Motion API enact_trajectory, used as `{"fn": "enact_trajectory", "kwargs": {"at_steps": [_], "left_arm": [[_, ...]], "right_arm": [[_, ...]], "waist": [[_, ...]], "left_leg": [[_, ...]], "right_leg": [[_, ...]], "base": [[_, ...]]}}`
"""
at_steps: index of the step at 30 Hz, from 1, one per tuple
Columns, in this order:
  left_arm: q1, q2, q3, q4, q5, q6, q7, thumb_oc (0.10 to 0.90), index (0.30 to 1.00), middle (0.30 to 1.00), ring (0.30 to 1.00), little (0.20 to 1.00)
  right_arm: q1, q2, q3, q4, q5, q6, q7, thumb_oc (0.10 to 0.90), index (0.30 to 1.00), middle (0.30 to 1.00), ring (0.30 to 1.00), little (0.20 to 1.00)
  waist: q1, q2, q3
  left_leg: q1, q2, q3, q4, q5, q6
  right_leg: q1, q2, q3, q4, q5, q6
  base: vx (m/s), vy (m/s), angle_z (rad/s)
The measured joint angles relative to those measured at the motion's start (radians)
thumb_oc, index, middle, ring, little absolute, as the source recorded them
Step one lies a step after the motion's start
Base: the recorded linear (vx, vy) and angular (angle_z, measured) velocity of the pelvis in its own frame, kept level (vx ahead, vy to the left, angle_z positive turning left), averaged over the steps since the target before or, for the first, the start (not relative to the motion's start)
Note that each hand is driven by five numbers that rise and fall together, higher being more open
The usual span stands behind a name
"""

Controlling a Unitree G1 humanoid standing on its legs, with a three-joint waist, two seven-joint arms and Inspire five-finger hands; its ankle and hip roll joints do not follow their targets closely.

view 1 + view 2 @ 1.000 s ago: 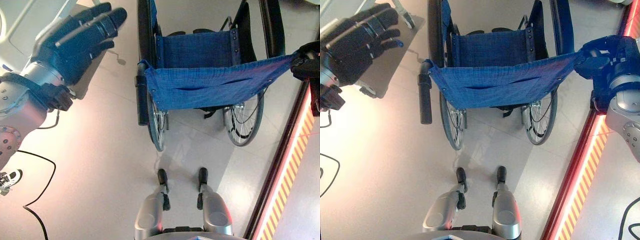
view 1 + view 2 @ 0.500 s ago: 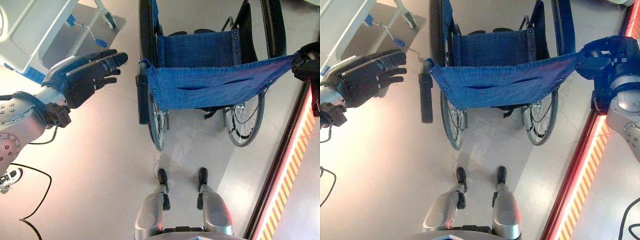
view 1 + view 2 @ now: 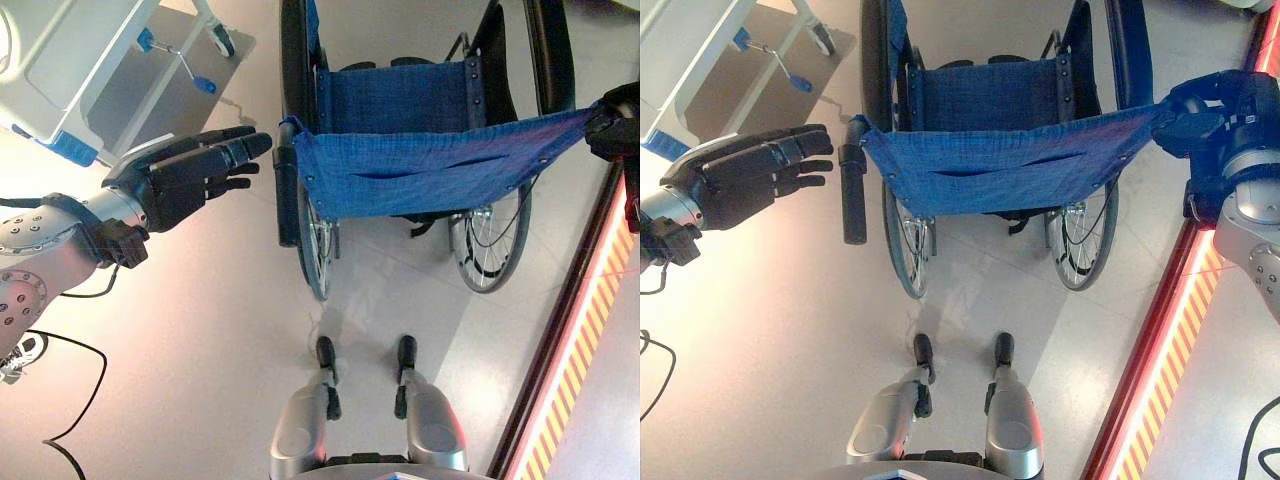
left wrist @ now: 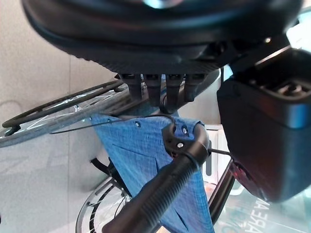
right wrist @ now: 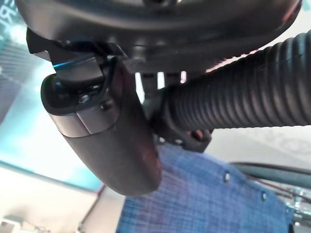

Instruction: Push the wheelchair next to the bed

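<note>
The wheelchair (image 3: 420, 165) stands just ahead of me, its blue cloth back (image 3: 1010, 165) facing me. My right hand (image 3: 1205, 110) is shut on the ribbed black right push handle (image 5: 243, 94), thumb (image 5: 114, 145) beside it. My left hand (image 3: 185, 180) hovers open, fingers straight, a small gap left of the black left push handle (image 3: 286, 200). In the left wrist view that handle (image 4: 160, 191) lies just past the fingers (image 4: 155, 90). The white and blue bed (image 3: 60, 70) stands at the far left.
The bed's frame with a caster (image 3: 222, 40) and blue fittings reaches toward the wheelchair's left wheel (image 3: 312, 250). A red strip with yellow hatching (image 3: 585, 340) runs along the floor on the right, close to the right wheel (image 3: 490, 240).
My left hand has come down and moved right, from high in front of the bed to just beside the left push handle. The right hand and the wheelchair have stayed put.
</note>
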Motion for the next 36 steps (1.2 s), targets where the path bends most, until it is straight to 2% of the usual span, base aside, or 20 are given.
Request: {"fn": "enact_trajectory", "kwargs": {"at_steps": [9, 20, 25, 28, 32, 36], "left_arm": [[0.000, 0.007, -0.055, 0.000, -0.010, 0.027, -0.019, 0.800, 0.900, 0.900, 0.900, 0.900], [-0.037, 0.074, -0.127, -0.020, -0.078, 0.027, -0.054, 0.800, 0.900, 0.900, 0.900, 0.900], [-0.070, 0.093, -0.183, -0.019, -0.080, -0.006, -0.047, 0.800, 0.900, 0.900, 0.900, 0.900], [-0.073, 0.093, -0.204, -0.023, -0.121, -0.029, -0.012, 0.800, 0.900, 0.900, 0.900, 0.900], [-0.129, 0.091, -0.269, -0.043, -0.181, -0.037, 0.097, 0.800, 0.900, 0.900, 0.900, 0.900], [-0.187, 0.071, -0.321, -0.046, -0.195, -0.036, 0.203, 0.800, 0.900, 0.900, 0.900, 0.900]], "right_arm": [[-0.002, -0.004, 0.001, 0.000, 0.001, -0.007, -0.001, 0.400, 0.300, 0.300, 0.300, 0.300], [-0.003, -0.015, 0.011, 0.004, 0.003, -0.023, 0.000, 0.400, 0.300, 0.300, 0.300, 0.300], [-0.003, -0.023, 0.011, 0.007, 0.006, -0.025, -0.001, 0.400, 0.300, 0.300, 0.300, 0.300], [-0.005, -0.024, 0.011, 0.012, 0.006, -0.026, -0.001, 0.400, 0.300, 0.300, 0.300, 0.300], [-0.019, -0.023, 0.023, 0.019, 0.005, -0.026, -0.002, 0.400, 0.300, 0.300, 0.300, 0.300], [-0.096, -0.019, 0.088, 0.031, 0.001, -0.025, -0.004, 0.400, 0.300, 0.300, 0.300, 0.300]], "waist": [[-0.002, 0.002, 0.000], [-0.004, 0.005, 0.000], [-0.004, 0.008, -0.001], [-0.001, 0.009, -0.001], [0.002, 0.010, -0.001], [-0.003, 0.011, 0.000]], "left_leg": [[-0.004, 0.000, 0.000, 0.000, 0.000, 0.000], [-0.004, 0.000, 0.002, -0.001, 0.000, 0.000], [-0.002, -0.001, 0.005, -0.002, 0.000, 0.000], [-0.002, -0.002, 0.006, -0.002, 0.000, 0.000], [-0.002, -0.002, 0.010, -0.002, 0.000, 0.000], [-0.004, -0.004, 0.025, -0.003, 0.000, 0.000]], "right_leg": [[-0.004, 0.000, 0.000, 0.000, -0.001, 0.000], [-0.006, -0.001, 0.005, 0.001, -0.001, 0.000], [-0.007, -0.002, 0.008, 0.002, 0.000, 0.000], [-0.007, -0.002, 0.008, 0.002, 0.000, 0.000], [-0.011, -0.003, 0.015, 0.006, 0.000, 0.001], [-0.029, -0.002, 0.031, 0.018, 0.001, 0.002]], "base": [[0.00, 0.001, 0.01], [0.00, 0.000, 0.00], [0.00, 0.000, 0.00], [0.00, 0.011, 0.00], [-0.01, 0.031, -0.03], [0.00, 0.008, -0.12]]}}
